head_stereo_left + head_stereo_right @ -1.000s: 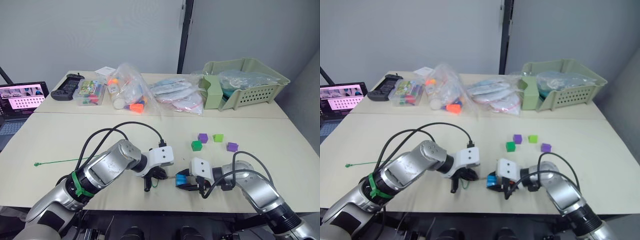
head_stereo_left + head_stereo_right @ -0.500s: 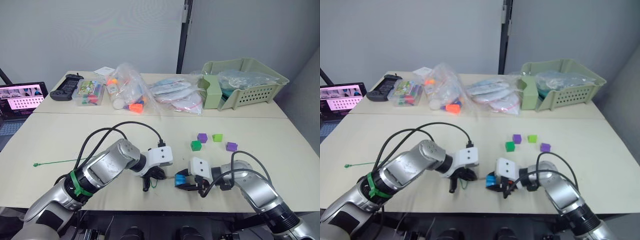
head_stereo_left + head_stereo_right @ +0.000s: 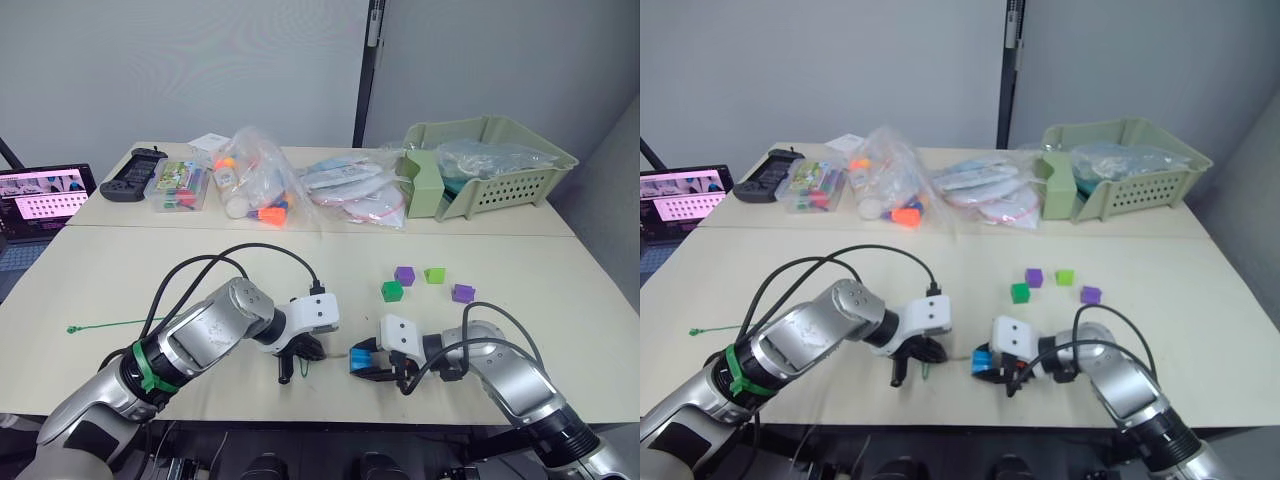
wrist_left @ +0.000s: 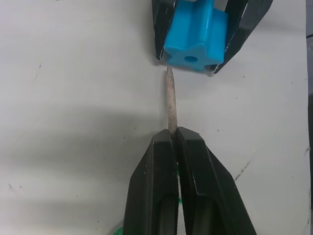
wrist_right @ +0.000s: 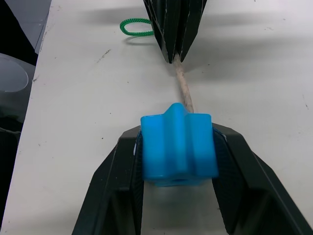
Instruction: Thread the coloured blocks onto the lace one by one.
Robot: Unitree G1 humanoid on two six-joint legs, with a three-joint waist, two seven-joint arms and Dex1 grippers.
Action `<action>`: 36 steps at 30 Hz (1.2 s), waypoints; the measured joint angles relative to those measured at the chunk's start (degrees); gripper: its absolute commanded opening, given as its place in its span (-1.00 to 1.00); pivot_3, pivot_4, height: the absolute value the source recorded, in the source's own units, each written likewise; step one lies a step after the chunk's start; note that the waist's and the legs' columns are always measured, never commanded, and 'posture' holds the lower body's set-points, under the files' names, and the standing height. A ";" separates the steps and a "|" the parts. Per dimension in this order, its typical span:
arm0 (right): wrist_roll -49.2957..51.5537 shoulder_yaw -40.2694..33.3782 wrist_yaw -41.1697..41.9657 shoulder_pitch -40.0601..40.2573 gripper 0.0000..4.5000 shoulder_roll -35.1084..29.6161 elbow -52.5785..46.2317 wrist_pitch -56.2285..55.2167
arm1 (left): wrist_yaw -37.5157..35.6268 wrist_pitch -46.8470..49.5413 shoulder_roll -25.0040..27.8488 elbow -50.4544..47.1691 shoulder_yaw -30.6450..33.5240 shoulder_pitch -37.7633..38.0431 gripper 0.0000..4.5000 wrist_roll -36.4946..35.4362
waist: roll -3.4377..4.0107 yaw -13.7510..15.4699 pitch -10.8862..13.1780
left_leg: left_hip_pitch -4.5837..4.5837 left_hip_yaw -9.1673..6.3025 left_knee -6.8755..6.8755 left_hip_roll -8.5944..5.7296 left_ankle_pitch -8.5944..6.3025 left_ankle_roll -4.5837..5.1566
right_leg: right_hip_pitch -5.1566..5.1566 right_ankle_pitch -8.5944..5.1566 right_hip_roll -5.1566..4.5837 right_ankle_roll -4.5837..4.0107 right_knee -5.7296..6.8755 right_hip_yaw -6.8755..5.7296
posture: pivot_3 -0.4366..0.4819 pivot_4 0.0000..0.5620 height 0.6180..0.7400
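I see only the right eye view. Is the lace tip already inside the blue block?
Observer: No. The left wrist view shows the tip of the lace just short of the blue block, beside its hole, not in line.
Operator: Is the left claw gripping the stiff tip?
Observer: Yes, the left claw is shut on it, part of the tip protruding.
Operator: And the block?
Observer: The right claw clamps two opposite sides.

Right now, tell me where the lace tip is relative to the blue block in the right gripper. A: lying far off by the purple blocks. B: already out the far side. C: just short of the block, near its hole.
C: the left gripper pinches the lace tip, whose point stops just short of the blue block held in the right gripper.
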 measured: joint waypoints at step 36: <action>1.95 -1.54 5.89 -0.53 -0.39 3.70 10.74 -11.62 | 0.35 1.56 1.49 -2.89 0.01 0.00 -1.00 -3.18 | 0.00 -0.38 0.00 | 0.04 0.00 0.00 0.04 0.00 0.00 | 0.01 0.00 0.04 -0.01 0.03 0.00 | -0.05 -0.47 1.00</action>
